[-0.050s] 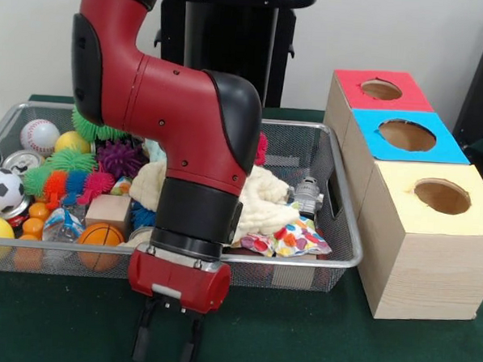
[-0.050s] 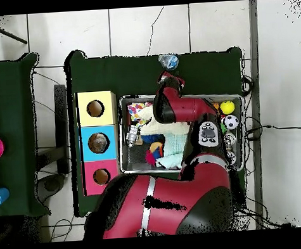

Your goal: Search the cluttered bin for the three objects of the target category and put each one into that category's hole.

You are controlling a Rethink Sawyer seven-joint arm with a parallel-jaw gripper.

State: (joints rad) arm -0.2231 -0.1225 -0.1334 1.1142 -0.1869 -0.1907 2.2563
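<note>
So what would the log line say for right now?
gripper: open, empty, outside bin over green table | boxes: red, blue, yellow holes, nothing seen going in | bin: still cluttered

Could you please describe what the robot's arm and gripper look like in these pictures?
The arm has glossy red rounded shells with black inlays and a broad black band above the wrist, edged by a thin silver ring. The gripper hangs from a red rounded block with a small pale slot on its face and has two slim black fingers. In the overhead view, a grey button panel sits on the arm.
</note>
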